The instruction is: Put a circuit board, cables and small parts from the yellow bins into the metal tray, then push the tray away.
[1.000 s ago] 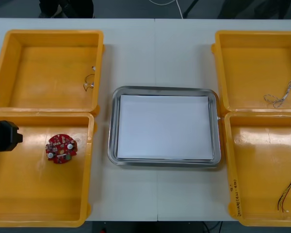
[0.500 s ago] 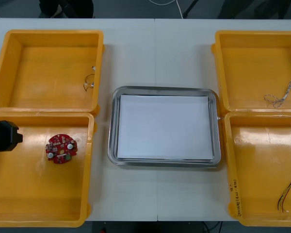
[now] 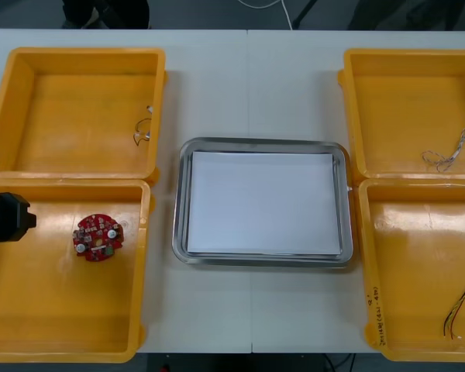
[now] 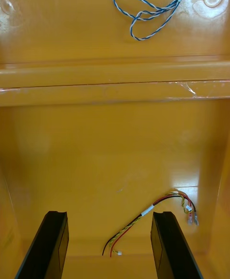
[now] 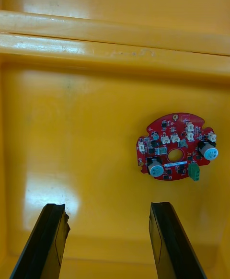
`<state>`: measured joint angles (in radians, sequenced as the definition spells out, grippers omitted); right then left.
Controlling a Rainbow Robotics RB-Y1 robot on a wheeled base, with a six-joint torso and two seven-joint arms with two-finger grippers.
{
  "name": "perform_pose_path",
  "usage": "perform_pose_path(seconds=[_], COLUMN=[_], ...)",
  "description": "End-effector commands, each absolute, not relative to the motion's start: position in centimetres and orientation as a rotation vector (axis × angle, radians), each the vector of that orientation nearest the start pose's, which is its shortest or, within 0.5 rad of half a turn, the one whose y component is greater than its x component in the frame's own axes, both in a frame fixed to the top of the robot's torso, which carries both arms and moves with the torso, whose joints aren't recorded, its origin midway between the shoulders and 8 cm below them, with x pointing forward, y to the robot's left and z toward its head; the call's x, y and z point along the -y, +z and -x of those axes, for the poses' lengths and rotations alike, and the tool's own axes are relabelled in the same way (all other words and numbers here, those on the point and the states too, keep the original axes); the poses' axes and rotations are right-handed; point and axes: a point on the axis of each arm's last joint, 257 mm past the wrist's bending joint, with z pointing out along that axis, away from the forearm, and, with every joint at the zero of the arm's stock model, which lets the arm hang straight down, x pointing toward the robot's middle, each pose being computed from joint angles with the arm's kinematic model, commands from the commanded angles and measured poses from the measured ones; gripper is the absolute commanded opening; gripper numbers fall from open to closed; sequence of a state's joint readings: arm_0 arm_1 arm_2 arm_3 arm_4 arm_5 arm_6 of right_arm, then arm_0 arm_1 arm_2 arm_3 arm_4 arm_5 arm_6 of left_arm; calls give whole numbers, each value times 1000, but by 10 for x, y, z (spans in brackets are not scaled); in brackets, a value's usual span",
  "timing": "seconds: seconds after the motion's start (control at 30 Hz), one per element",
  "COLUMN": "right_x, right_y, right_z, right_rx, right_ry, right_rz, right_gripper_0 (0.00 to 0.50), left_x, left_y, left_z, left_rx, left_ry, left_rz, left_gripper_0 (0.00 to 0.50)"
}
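Round red circuit board (image 3: 98,237) lies flat on the floor of the near yellow bin (image 3: 8,341) on the robot's left, and the white-lined metal tray (image 3: 180,232) in the middle of the table (image 3: 248,77) holds nothing yet. From where I stand, the left end effector (image 5: 108,207) hangs over that bin, fingers spread and empty, with the board ahead of them and offset toward one finger. A straight drop could land that finger on the components, or skid the thin board against the wall. The right end effector (image 4: 109,214), likewise released, hovers above the red and yellow cable (image 4: 148,210), whose loose ends could snag.
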<state>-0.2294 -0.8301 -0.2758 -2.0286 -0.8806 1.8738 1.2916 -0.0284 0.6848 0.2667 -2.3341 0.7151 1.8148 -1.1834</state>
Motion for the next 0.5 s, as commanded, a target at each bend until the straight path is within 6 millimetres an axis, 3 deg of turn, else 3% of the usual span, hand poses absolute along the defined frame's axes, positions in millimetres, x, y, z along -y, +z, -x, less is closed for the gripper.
perform_pose_path(seconds=[0.03, 0.5], right_x=[376, 376], right_y=[-157, -157], right_z=[-398, -398], right_rx=[-2693, -2693], right_ry=[12, 12], right_rz=[19, 19], right_gripper_0=[500, 500], left_x=[-356, -352], left_y=[-188, -191], left_z=[-359, -359], left_rx=[-2586, -2592], left_ry=[-15, -32], left_rz=[264, 264], left_gripper_0=[500, 500])
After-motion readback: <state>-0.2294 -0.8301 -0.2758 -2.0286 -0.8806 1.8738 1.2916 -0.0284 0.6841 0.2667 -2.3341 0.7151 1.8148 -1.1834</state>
